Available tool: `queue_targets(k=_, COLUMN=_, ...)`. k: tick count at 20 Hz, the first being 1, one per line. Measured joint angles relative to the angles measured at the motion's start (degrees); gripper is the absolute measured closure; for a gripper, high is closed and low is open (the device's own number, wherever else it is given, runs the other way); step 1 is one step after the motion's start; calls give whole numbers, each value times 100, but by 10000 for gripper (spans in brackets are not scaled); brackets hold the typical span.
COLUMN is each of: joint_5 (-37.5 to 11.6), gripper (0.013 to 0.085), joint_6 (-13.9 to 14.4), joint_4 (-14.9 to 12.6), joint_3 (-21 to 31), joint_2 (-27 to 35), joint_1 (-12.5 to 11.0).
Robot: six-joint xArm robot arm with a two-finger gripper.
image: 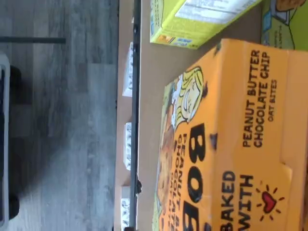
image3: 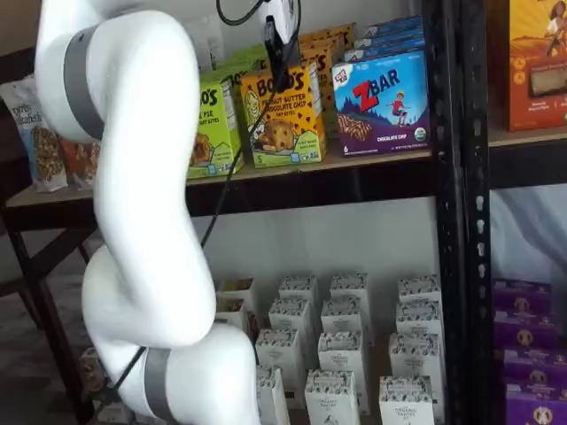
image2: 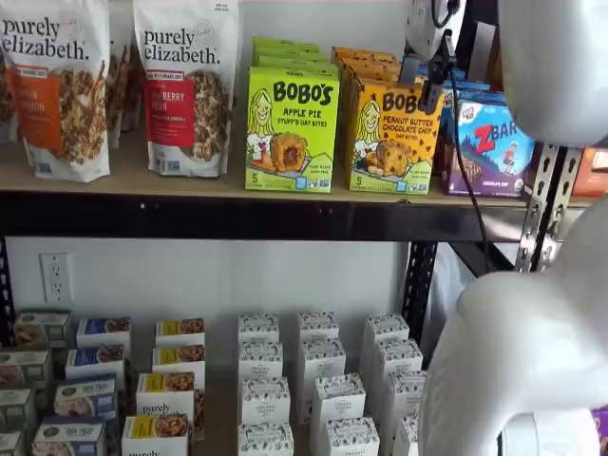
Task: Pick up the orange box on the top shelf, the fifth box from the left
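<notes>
Orange-yellow cardboard is what you want to look for: the upright orange box (image2: pixel 393 136) reading "Peanut Butter Chocolate Chip" stands at the front edge of the long tan wooden top shelf (image2: pixel 190 180), in the upper middle of the frame in both shelf views. Several cartons of the same kind line up behind it. To its left, just beside it, you see the lime-green Apple Pie carton (image2: pixel 291 129); to its right, the blue-purple ZBar carton (image2: pixel 494 147). Further left stand two white granola pouches (image2: pixel 185 81).

Your tool (image2: pixel 435 71) hangs at the top of the frame, above the upper right corner of the orange box (image3: pixel 285 115). In a shelf view the black fingers (image3: pixel 282 62) reach down in front of the carton's upper edge, with a dark cable trailing beside them. They show side-on, so you cannot tell how wide they stand, nor whether they have hold of anything.

Through the wrist view the orange box (image: pixel 231 144) fills much of the picture, turned on its side, its cartoon girl and lettering plain to read, with the shelf's black front rail (image: pixel 136 115) next to it and grey flooring beyond.

On the lower level, small white boxes (image2: pixel 318 389) stand in rows, well apart from the tool.
</notes>
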Motion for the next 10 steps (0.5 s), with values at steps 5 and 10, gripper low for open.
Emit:
queue_targets(k=5, joint_5=72, gripper=130, joint_6=-27, joint_4=-39, joint_3=-128, joint_2=144, joint_1=-20)
queue_targets(k=10, joint_5=305, gripper=130, joint_6=-50, joint_4=-44, joint_3=-378, joint_2=342, joint_1=-48)
